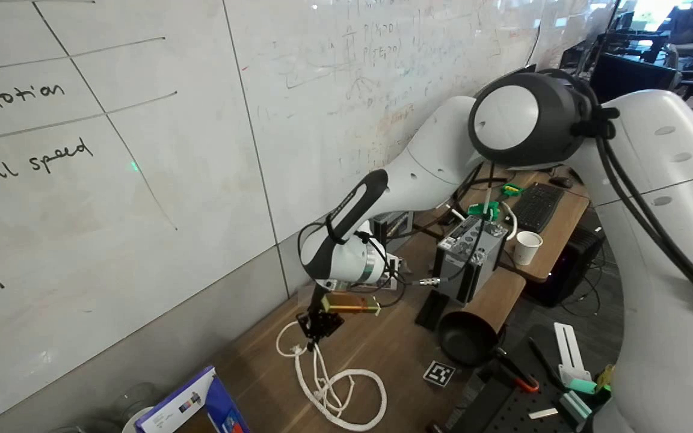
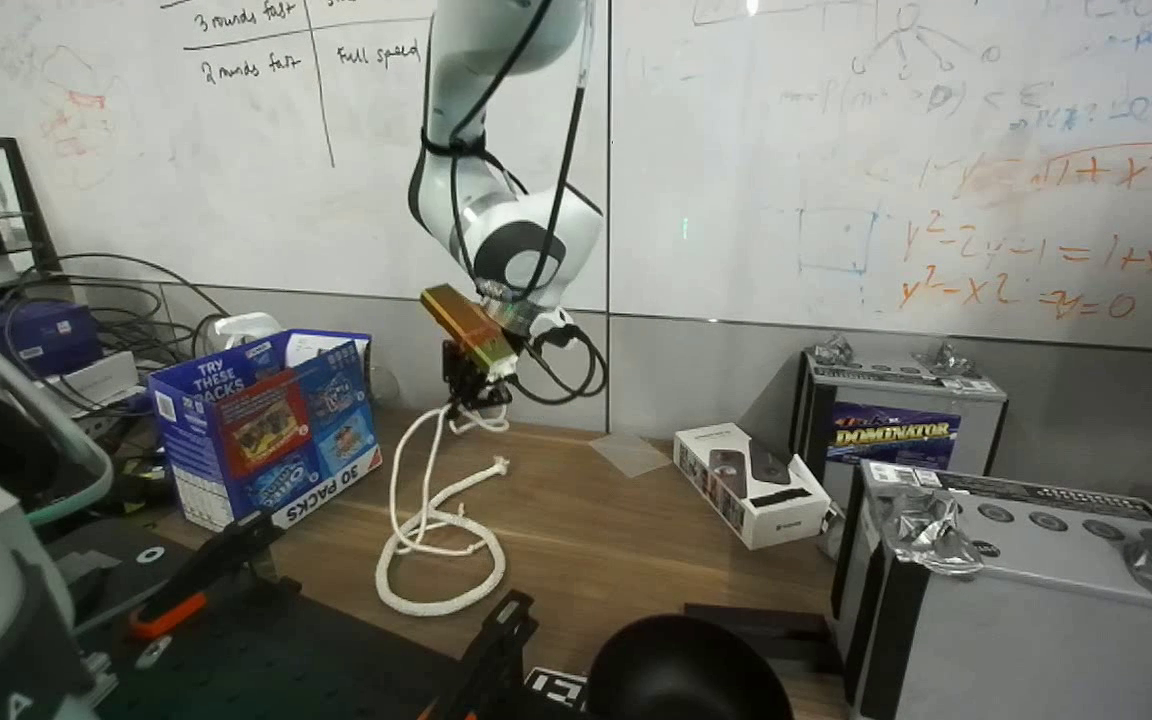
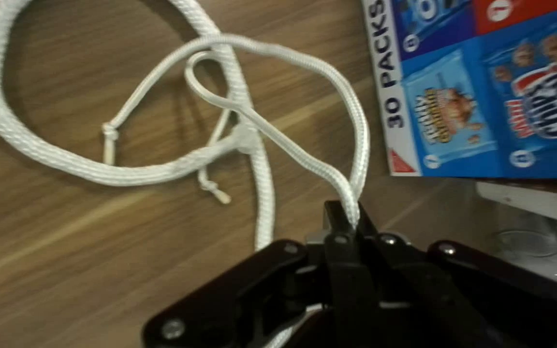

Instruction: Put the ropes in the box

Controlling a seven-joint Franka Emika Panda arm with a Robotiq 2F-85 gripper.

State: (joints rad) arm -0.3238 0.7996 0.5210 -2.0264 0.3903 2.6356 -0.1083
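- Nearest the wrist camera, the pincer [image 3: 350, 218]: pressed together, pinching two strands of the thin rope [image 3: 361, 130] side by side
- Below the pincer, the thick rope [image 3: 128, 176]: looped on the tabletop [image 3: 65, 241] and not gripped; the thin rope crosses over it, though whether the knotted ends [image 3: 109, 133] touch it we cannot tell
- Beside the pincer, the box [image 2: 286, 440]: printed with snack packs, and by our reading the goal; both ropes we see lie outside it
- Step in hand, as we judge it: bringing the thin rope to the box. We should lift straight up until the knotted ends hang free of the thick rope, lest they drag it along; then pass high above the box without nudging it, let the ends drop inside first, and release low
- Comparison of views: only the wrist view lets us make out the pinch clearly, yet of the box it gives us just a printed face. From an exterior view we read what looks like an open top; both exterior views add a small loop of rope close beside the pincer, barely a strand of which enters the wrist view, and a black pan [image 1: 468, 338], well apart from the pincer
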